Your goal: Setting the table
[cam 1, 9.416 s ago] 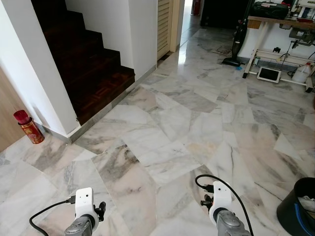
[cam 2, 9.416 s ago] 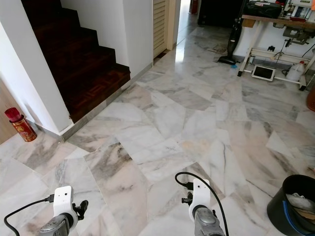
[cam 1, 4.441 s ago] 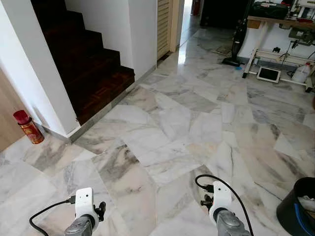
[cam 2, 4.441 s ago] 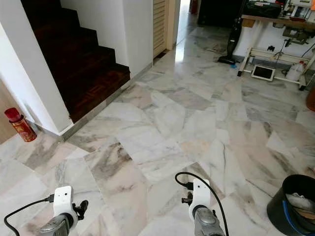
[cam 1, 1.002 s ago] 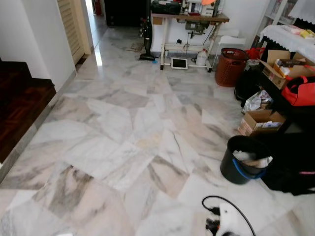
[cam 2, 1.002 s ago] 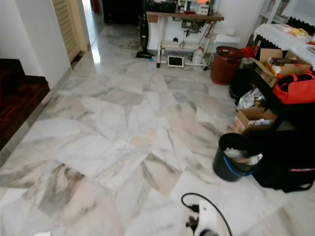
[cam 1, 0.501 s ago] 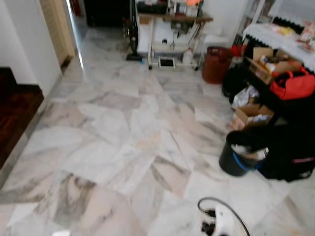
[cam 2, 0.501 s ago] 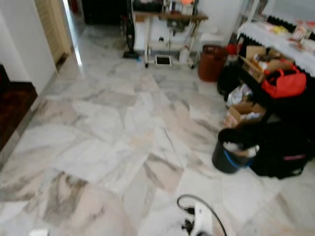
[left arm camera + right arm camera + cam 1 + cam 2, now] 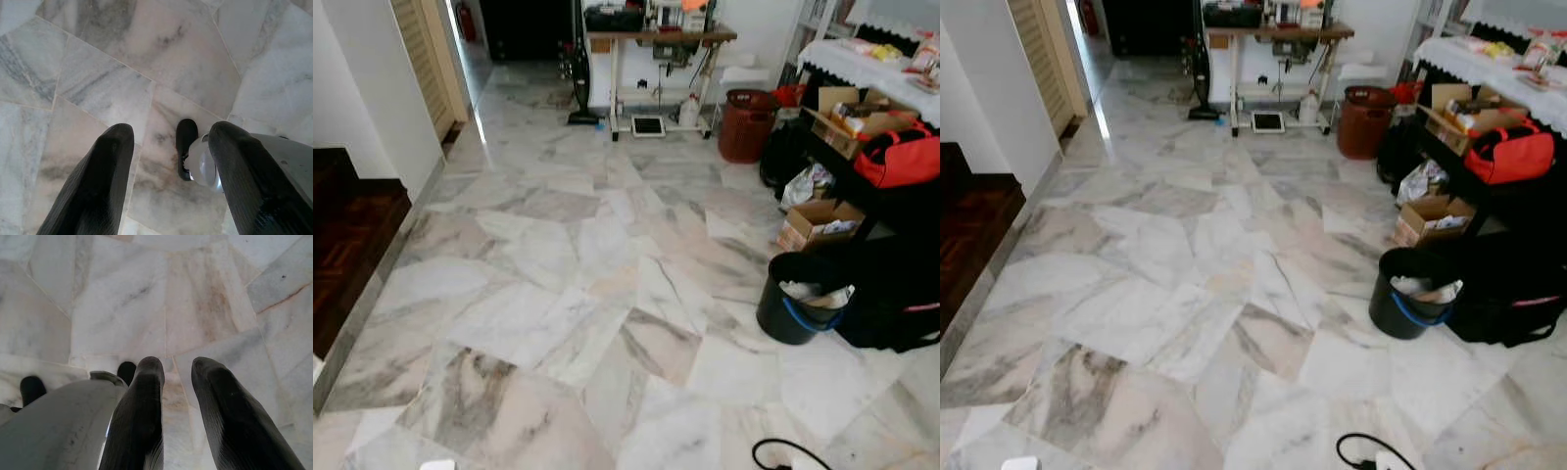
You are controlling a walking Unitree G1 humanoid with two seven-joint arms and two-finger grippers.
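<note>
My view has swung right since a few seconds back: the dark stairs (image 9: pixel 352 245) now sit at my far left edge, and a cluttered wall of things has come into sight ahead and to the right of my claws. The marble floor (image 9: pixel 568 284) spreads beneath both. My left claw (image 9: pixel 166 147) hangs over it with its fingers spread wide, holding nothing. My right claw (image 9: pixel 177 377) hangs likewise, fingers a narrow gap apart, empty. Ahead and to the right of my right claw stands the table (image 9: pixel 1498 69) with a white cloth, then a red bag (image 9: pixel 1511 149), and a black bucket (image 9: pixel 1410 294) nearest.
</note>
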